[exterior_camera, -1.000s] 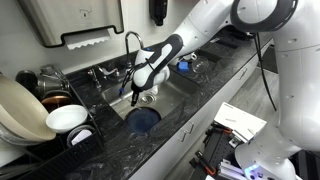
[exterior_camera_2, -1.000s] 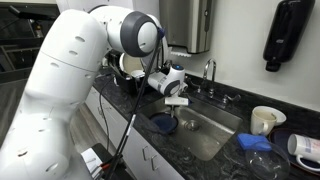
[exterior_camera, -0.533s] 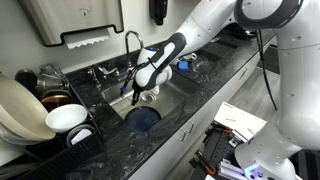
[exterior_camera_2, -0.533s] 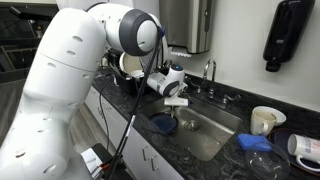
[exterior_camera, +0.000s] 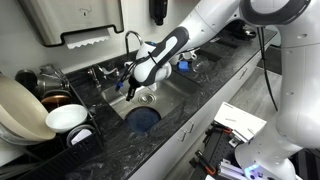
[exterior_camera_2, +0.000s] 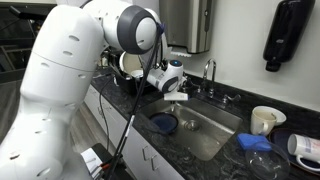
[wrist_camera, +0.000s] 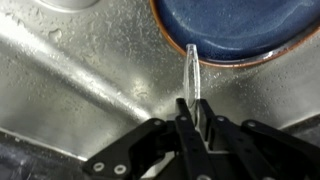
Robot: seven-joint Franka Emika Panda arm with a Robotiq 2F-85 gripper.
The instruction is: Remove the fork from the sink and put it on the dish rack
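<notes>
fork (wrist_camera: 192, 72) over the sink (wrist_camera: 85, 70)
the tool (wrist_camera: 195, 115) was clamped on the fork above the sink, which held a blue plate (wrist_camera: 235, 25); the dish rack (exterior_camera: 84, 140) held a cream plate (exterior_camera: 12, 115) and white bowl (exterior_camera: 67, 118).

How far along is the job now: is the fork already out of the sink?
Done: the gripper is shut on the fork. In hand: the held fork is over the sink floor, its tip near a blue dish, so it is not out yet. Left: carry it to the dish rack and release it there.
</notes>
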